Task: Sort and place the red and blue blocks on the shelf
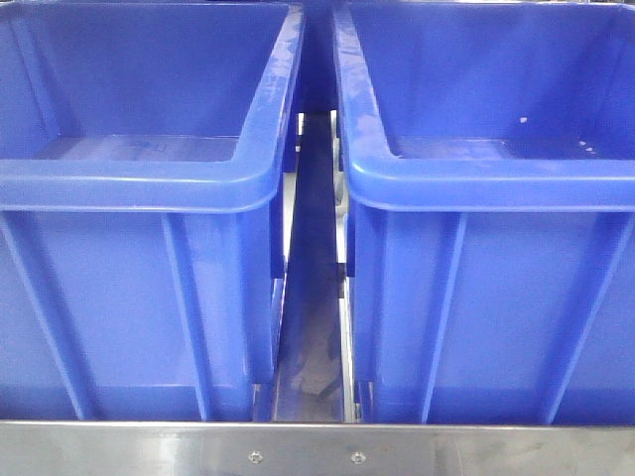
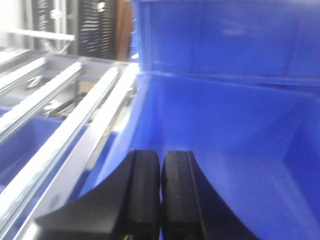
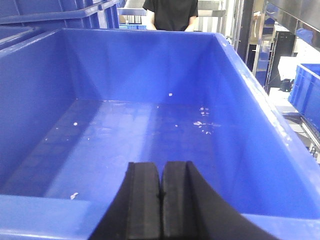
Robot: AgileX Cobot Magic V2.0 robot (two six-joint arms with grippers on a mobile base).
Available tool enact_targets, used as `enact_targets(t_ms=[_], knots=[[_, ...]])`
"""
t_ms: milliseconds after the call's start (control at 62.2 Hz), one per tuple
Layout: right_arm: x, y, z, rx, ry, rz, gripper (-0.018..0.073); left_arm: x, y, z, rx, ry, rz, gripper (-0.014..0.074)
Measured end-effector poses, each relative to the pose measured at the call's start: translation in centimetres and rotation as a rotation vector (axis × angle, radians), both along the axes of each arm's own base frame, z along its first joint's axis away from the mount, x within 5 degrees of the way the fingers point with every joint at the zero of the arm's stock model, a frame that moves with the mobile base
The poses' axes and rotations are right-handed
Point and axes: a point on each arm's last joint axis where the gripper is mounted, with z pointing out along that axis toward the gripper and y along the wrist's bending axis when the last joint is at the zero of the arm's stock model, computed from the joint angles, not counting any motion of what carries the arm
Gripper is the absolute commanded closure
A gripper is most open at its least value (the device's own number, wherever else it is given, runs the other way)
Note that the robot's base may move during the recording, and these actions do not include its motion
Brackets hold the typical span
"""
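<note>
Your left claw (image 2: 160, 187) is closed, its two black fingers (image 2: 142, 190) pressed together with nothing between them. It hangs at the inner edge of a big blue bin (image 2: 240, 150), just inside the wall, with the bin's floor beyond it. To its left, outside the bin, you see the shelf's (image 2: 65, 125) silver roller tracks running away from you, and more blue plastic below them. That view is blurred, so finer detail cannot be told.

Your right claw (image 3: 161, 192) is closed too, fingers touching, holding nothing. It sits over the near rim of a second blue bin (image 3: 235, 100) and looks down its length. The floor of this bin carries small white flecks (image 3: 202, 123), mostly toward the far right corner.

From the front view, the two bins stand side by side on the shelf, left bin (image 1: 129, 178) and right bin (image 1: 496, 183), with a narrow gap between them where a grey track shows. The flat front rail (image 1: 308, 451) with two screws runs across below them.

Behind the right bin a person in a black top (image 3: 170, 12) stands at the far rim, with further blue bins (image 3: 307, 85) and metal racking to the right.

You cannot see the red and blue blocks in any view.
</note>
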Motion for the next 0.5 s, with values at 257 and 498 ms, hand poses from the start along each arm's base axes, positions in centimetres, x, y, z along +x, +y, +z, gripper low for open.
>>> enact_targets(t_ms=[257, 498], knots=[[0.0, 0.0, 0.0, 0.0, 0.0, 0.0, 0.0509, -2.0, 0.1, -0.4, 0.145, 0.042, -0.007, 0.047], [0.0, 0.0, 0.0, 0.0, 0.0, 0.0, 0.0509, -2.6, -0.1, -1.5, 0.29, -0.014, -0.02, 0.047]])
